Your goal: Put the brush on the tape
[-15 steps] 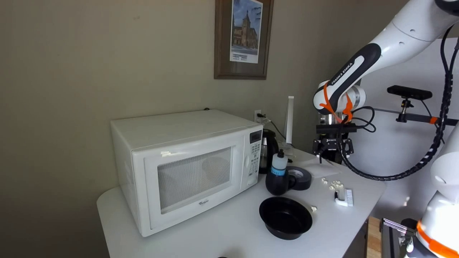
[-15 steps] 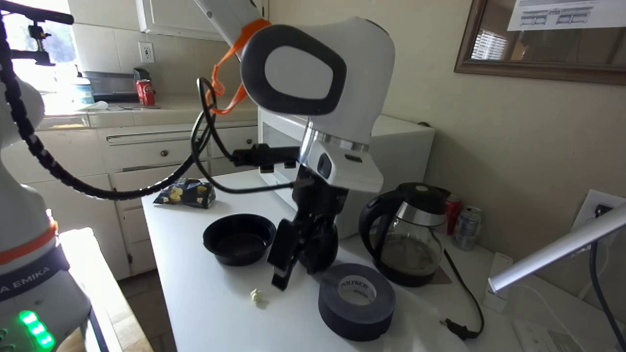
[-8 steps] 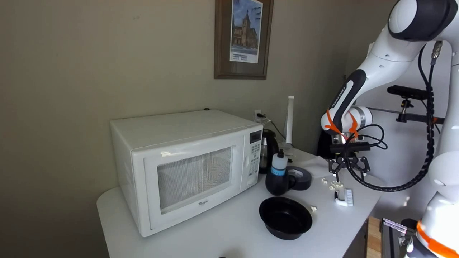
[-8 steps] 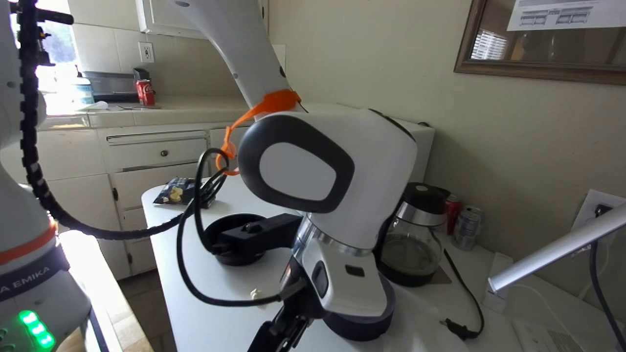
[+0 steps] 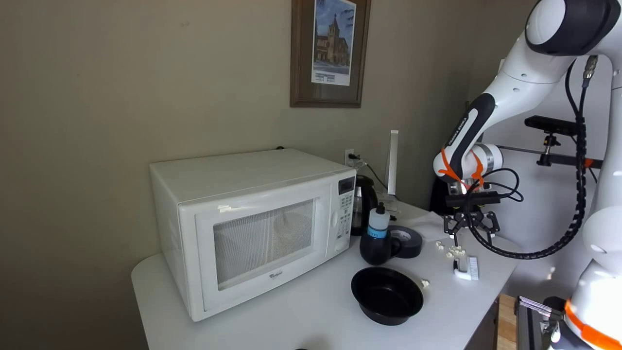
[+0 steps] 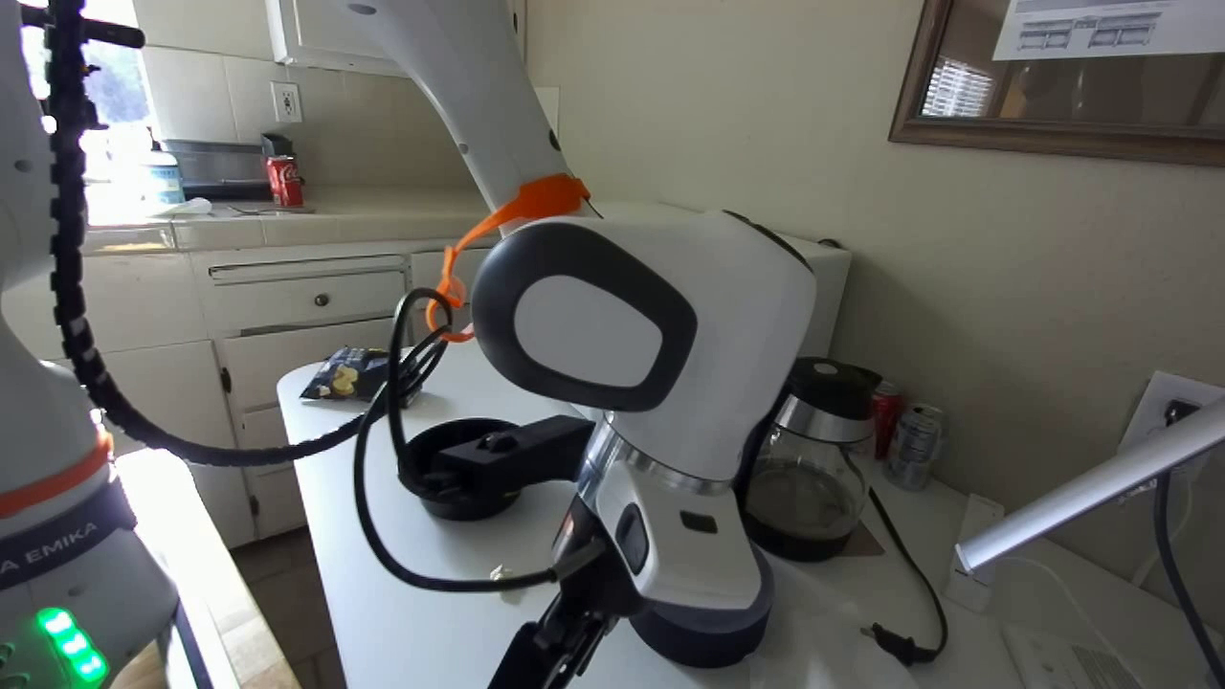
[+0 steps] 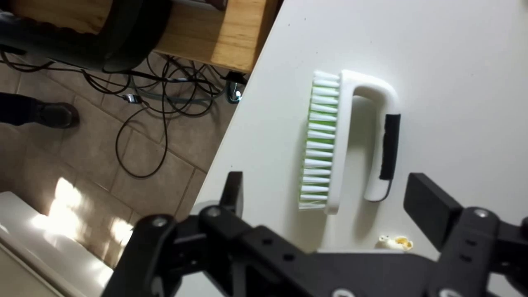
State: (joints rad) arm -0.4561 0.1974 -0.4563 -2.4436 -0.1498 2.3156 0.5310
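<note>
The white brush with green-and-white bristles and a black grip lies on its side on the white table, near the edge, in an exterior view (image 5: 465,275) and the wrist view (image 7: 340,140). My gripper (image 5: 473,239) is open and empty, above the table and behind the brush in that exterior view. In the wrist view its fingers (image 7: 330,196) are spread wide, with the brush ahead between them, apart from both. The dark tape roll (image 5: 413,242) lies flat behind the black mug; it is partly hidden by my arm in an exterior view (image 6: 706,639). Nothing rests on its visible part.
A black bowl (image 5: 387,299) stands on the table. A black mug (image 5: 374,251) holding a bottle (image 5: 378,222) is beside the tape. Popcorn pieces (image 5: 457,250) lie near the brush. A microwave (image 5: 260,233), a glass kettle (image 6: 804,488) and a snack bag (image 6: 346,375) stand around.
My arm and gripper moved down and towards the brush during the first half second, then stayed nearly still. The arm now covers part of the tape in an exterior view. Brush and tape are unmoved.
</note>
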